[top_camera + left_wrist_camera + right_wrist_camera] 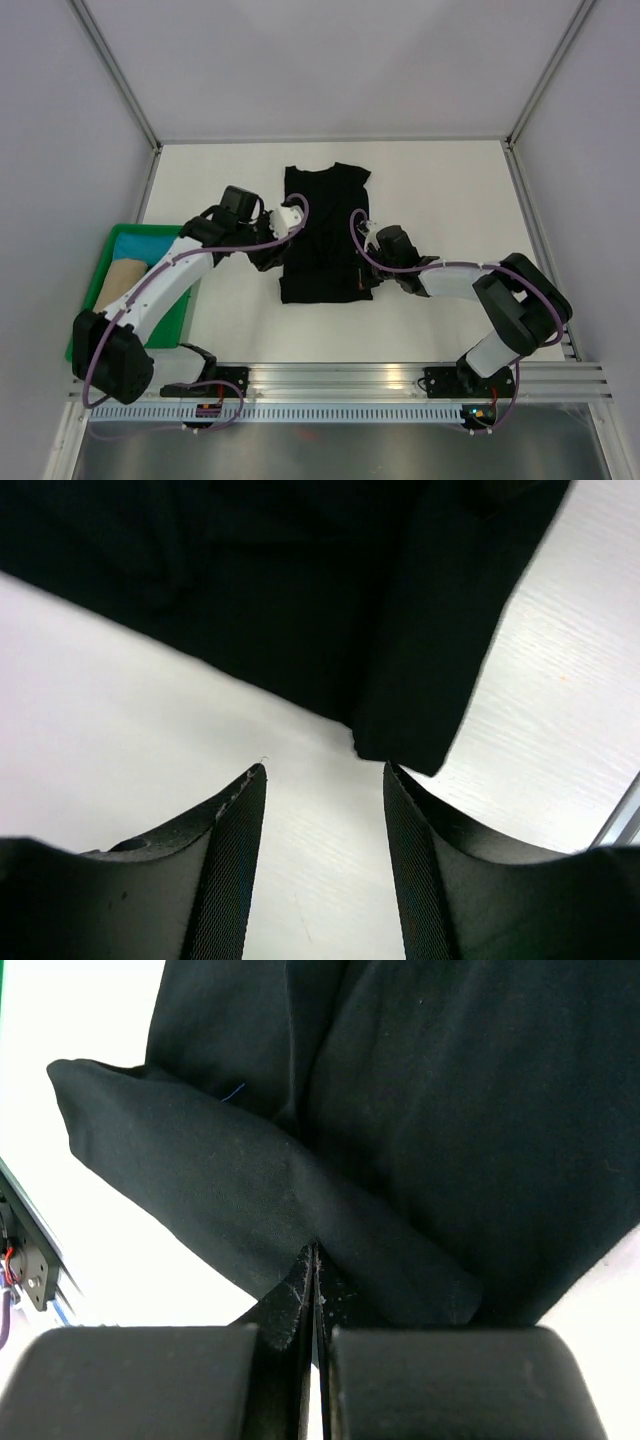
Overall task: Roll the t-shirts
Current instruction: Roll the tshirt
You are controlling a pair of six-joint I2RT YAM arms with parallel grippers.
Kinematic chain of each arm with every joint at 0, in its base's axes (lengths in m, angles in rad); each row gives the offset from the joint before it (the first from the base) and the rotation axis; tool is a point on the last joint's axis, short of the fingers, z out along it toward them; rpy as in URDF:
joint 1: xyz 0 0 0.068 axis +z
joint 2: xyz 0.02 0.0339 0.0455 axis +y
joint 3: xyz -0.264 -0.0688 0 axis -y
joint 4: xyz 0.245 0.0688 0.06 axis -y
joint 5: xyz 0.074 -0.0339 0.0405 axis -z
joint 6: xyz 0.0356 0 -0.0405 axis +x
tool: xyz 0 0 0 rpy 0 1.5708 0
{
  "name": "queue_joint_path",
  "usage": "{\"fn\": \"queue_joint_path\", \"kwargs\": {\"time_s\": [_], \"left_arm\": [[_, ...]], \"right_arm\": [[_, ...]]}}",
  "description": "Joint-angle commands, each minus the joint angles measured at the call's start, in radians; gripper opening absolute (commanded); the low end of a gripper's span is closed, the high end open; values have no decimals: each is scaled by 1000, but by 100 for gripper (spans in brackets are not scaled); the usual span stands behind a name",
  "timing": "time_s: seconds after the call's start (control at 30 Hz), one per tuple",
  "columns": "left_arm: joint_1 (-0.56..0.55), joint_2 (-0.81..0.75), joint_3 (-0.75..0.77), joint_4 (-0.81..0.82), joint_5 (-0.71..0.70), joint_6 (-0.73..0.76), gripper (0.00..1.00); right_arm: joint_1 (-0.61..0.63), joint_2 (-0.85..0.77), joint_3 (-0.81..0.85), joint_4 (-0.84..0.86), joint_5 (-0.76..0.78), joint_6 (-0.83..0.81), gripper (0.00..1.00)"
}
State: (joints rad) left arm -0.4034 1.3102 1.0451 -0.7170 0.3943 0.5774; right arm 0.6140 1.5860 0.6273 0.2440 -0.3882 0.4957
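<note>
Lying flat mid white counter (450,200): black t-shirt (320,220), between both arms. Green bin (178,320) at left edge. Left end effector (325,772) partly open, empty, just off shirt's corner. Right end effector (313,1255) fully closed, tips against shirt fold; pinch unclear.

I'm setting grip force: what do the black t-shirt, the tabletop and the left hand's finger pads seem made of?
T-shirt: thin matte cloth, probably cotton knit; it folds and drapes limply. Tabletop: white, faintly glossy, perhaps laminate; fine grain-like streaks show. Pads of the left hand: black, likely rubber or moulded plastic; fine cross-hatch texture.
</note>
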Motion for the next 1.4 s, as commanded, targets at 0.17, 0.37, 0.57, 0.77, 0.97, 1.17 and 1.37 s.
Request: {"fn": "queue_joint_path", "kwargs": {"time_s": [0.17, 0.37, 0.57, 0.77, 0.97, 1.17, 1.37], "left_arm": [[-330, -108, -244, 201, -241, 88, 60], [-397, -13, -347, 353, -367, 141, 60], [-399, 72, -382, 461, -418, 145, 60], [-399, 109, -416, 510, -422, 145, 38], [-397, 110, -413, 485, -431, 157, 2], [-356, 25, -341, 406, -306, 157, 2], [-250, 26, -267, 320, -177, 127, 2]], "right_arm": [[-23, -14, 45, -29, 20, 14, 1], [-25, -9, 45, -11, 25, 30, 2], [-28, -9, 55, -23, 17, 14, 3], [-30, -12, 46, -22, -7, -13, 4], [-40, -101, 54, 9, -74, -65, 14], [-42, -308, 52, -94, -46, -320, 45], [-22, -519, -9, -213, 21, -769, 56]]}}
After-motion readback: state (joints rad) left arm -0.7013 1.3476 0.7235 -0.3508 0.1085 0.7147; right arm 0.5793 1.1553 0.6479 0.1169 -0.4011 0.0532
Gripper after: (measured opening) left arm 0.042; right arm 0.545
